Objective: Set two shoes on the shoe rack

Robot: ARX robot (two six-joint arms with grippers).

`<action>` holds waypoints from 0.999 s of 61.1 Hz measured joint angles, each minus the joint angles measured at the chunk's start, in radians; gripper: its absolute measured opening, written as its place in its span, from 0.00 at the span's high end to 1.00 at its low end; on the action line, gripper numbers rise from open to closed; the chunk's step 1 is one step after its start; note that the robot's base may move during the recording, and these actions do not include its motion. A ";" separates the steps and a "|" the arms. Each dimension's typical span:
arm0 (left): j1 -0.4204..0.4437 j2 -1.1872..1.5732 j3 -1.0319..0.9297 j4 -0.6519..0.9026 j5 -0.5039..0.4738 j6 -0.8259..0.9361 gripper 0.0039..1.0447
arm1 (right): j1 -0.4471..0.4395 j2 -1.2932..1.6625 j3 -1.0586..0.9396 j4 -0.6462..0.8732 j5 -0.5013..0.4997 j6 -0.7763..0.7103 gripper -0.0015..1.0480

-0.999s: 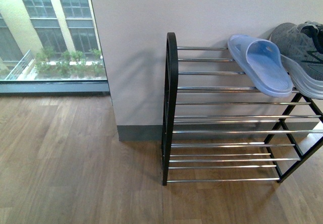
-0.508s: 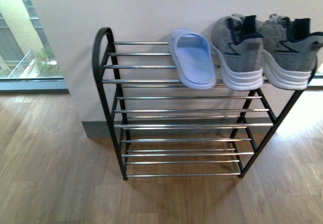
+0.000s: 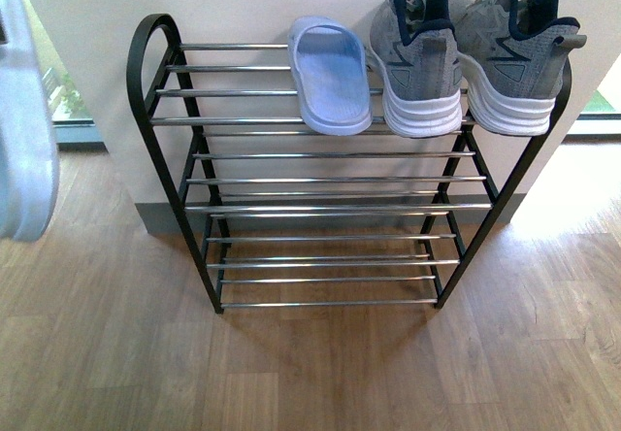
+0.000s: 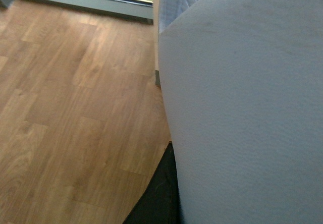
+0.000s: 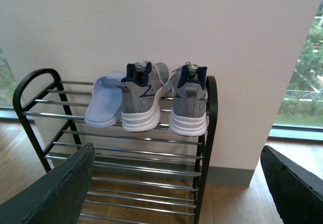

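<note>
My left gripper is hidden behind a pale-blue slide [image 4: 242, 113] that fills about the right half of its wrist view, so I judge I'm carrying it there, though I can't tell how the grip sits. It shows at the front view's left edge, well apart from the shoe rack [image 3: 155, 140]. On the top rods its mate [image 3: 330, 74] lies beside two grey sneakers [image 3: 423, 57], heels outward, leaving bare rods to the left for this one. My right gripper [image 5: 176, 193] hangs spread wide, empty, facing the rack.
</note>
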 joint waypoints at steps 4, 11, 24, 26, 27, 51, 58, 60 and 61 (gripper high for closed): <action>-0.006 0.082 0.098 -0.045 0.022 0.024 0.98 | 0.000 0.000 0.000 0.000 0.000 0.000 0.09; -0.020 0.216 0.244 -0.114 0.033 0.072 0.98 | 0.000 0.000 0.000 0.000 0.000 0.000 0.09; -0.048 0.436 0.510 -0.234 0.040 0.162 0.98 | 0.000 0.000 0.000 0.000 0.000 0.000 0.09; -0.052 0.465 0.554 -0.254 0.038 0.176 0.98 | 0.000 0.000 0.000 0.000 0.000 0.000 0.09; -0.053 0.469 0.562 -0.257 0.038 0.176 0.98 | 0.000 0.000 0.000 0.000 0.000 0.000 0.09; -0.109 0.758 1.021 -0.430 0.030 0.313 0.98 | 0.000 0.000 0.000 0.000 0.000 0.000 0.09; -0.104 0.863 1.110 -0.445 0.029 0.357 0.98 | 0.000 0.000 0.000 0.000 0.000 0.000 0.09; -0.101 0.882 1.125 -0.447 0.029 0.362 0.98 | 0.000 0.000 0.000 0.000 0.000 0.000 0.09; -0.100 0.889 1.131 -0.447 0.029 0.364 0.98 | 0.000 0.000 0.000 0.000 0.000 0.000 0.09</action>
